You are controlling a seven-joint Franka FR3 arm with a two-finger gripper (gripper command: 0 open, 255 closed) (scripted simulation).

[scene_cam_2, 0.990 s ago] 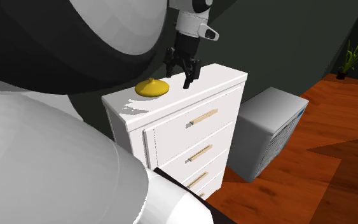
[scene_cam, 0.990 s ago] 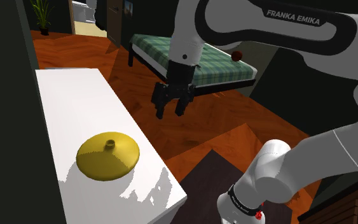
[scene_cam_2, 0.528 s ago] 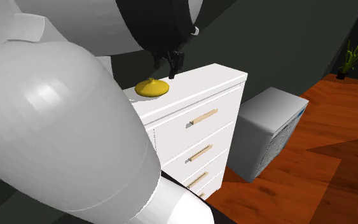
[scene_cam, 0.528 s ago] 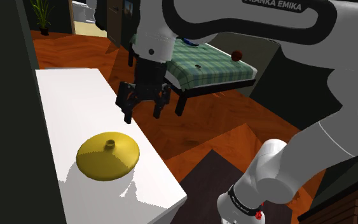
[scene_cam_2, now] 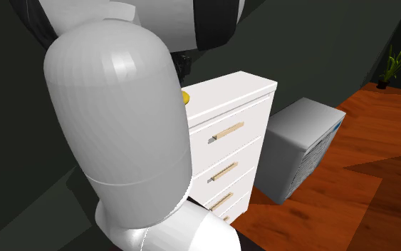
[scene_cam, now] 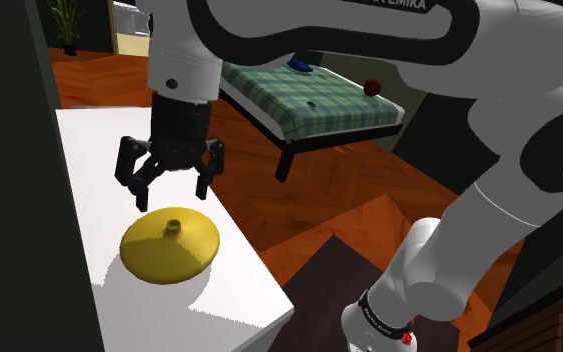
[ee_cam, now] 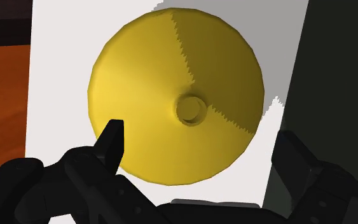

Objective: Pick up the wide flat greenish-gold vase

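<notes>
Open air between the spread-fingered black two-finger gripper [scene_cam: 169,195] and the wide flat yellow-gold vase [scene_cam: 169,245] directly beneath. Bare white dresser top [scene_cam: 119,140] behind the vase. Dark wall [scene_cam: 9,200] along the dresser's edge at the shoulder view's left, near the vase rim.

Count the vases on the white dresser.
1. The flat yellow vase sits on the white dresser top, directly under the open gripper; the arm covers part of the top.
</notes>
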